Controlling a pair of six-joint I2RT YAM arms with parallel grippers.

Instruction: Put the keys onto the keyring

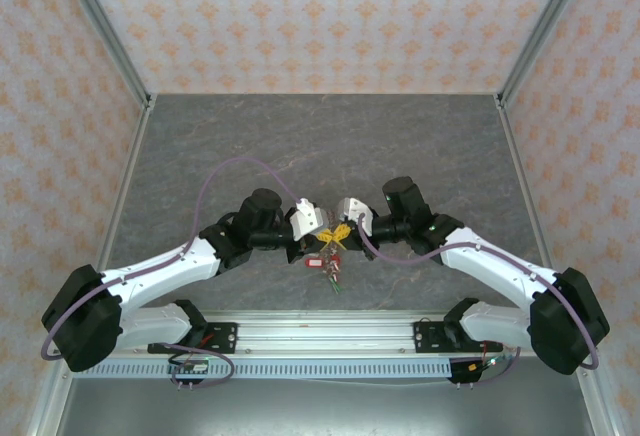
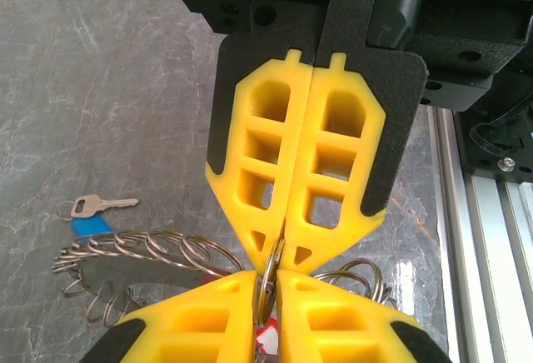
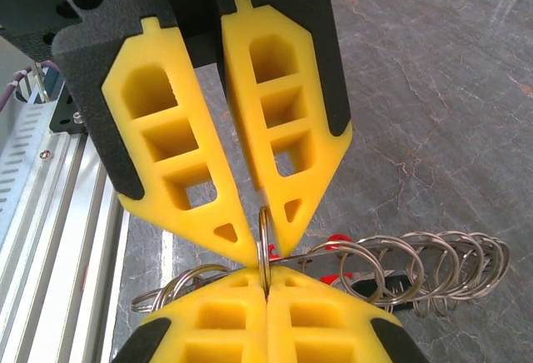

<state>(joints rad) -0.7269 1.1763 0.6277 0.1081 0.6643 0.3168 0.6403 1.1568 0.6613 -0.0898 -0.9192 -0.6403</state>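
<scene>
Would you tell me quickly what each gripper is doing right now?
Left gripper: slightly parted around the keyring; grip cannot be told.
Right gripper: shut on the keyring.

At the bottom edge, the right gripper [image 3: 266,273] has its yellow latticed plastic fingers [image 3: 208,321] pressed together on an upright loop of the thin grey metal keyring [image 3: 433,271]. The left gripper [image 3: 265,246] reaches down from above, with its matching fingers slightly parted astride that same loop. More loops fan rightward above the grey marbled table [image 3: 433,88], beside small red plastic tags [image 3: 336,240]. A ribbed aluminium rail [image 3: 50,213] runs along the left.
</scene>
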